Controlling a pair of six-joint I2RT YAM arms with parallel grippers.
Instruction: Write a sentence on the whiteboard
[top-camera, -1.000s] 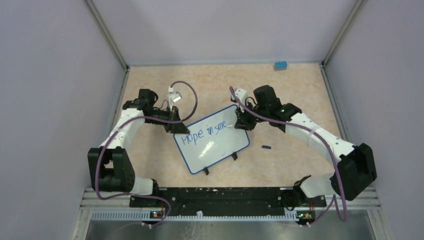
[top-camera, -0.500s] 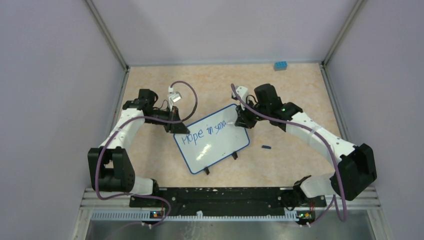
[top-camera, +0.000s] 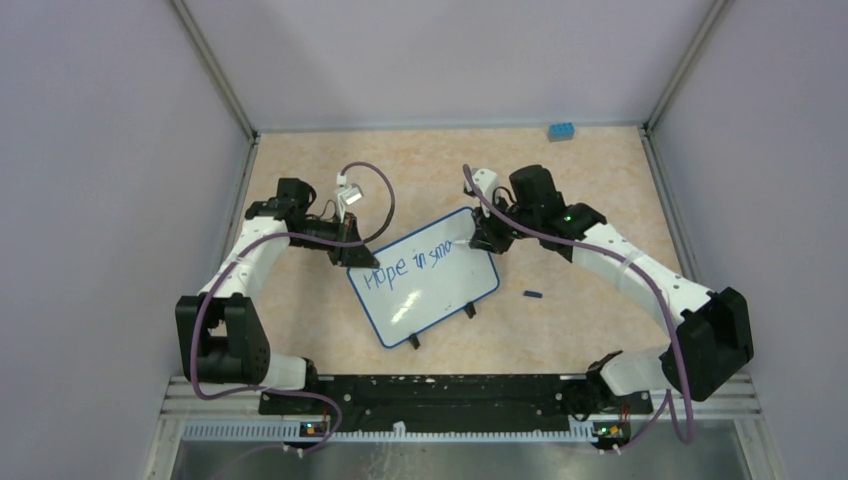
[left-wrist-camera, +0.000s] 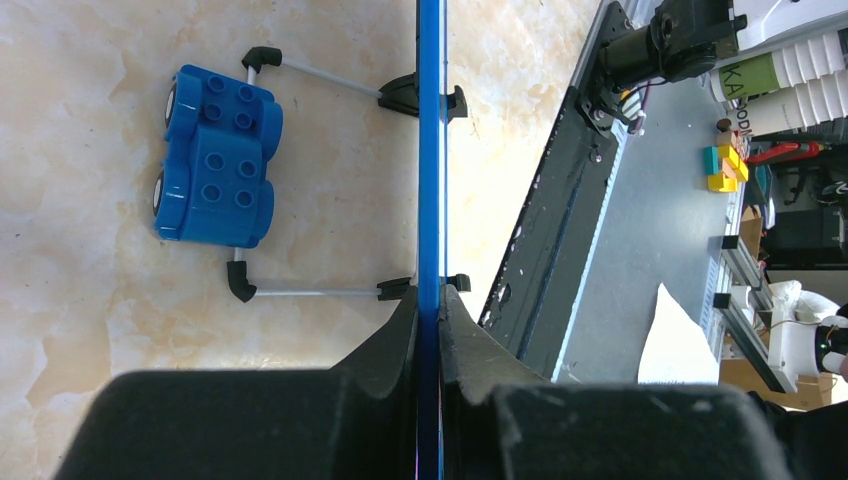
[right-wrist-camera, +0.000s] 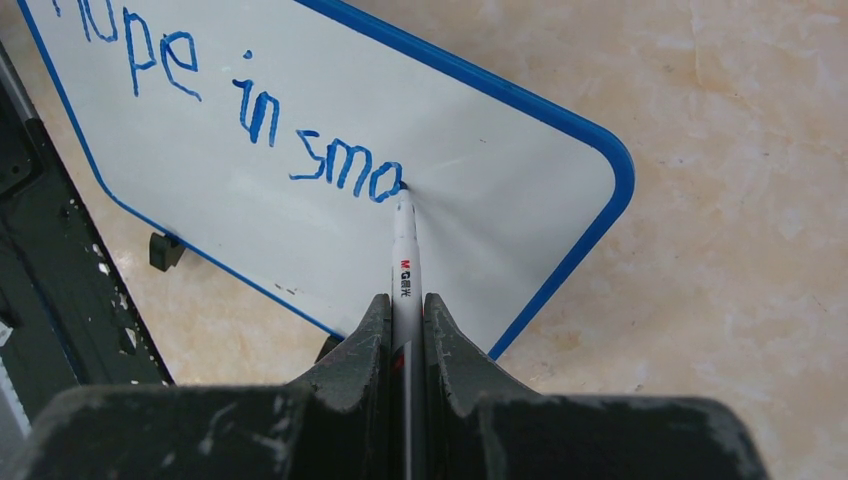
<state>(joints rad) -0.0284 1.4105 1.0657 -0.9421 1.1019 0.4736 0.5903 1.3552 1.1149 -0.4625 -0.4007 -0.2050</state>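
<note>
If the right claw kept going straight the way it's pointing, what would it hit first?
The whiteboard: the marker held in the right claw has its tip on it, at the end of the blue writing.

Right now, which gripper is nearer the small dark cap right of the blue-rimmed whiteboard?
Right. The right gripper is at the whiteboard's right end, near the cap; the left gripper clamps its left end.

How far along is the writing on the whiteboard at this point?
Done: the sentence reads "Hope in sma" on the whiteboard. In hand: the right gripper holds the marker with its tip at the "a"; the left gripper clamps the board's edge. Left: that last word looks unfinished, and no full stop shows.
</note>
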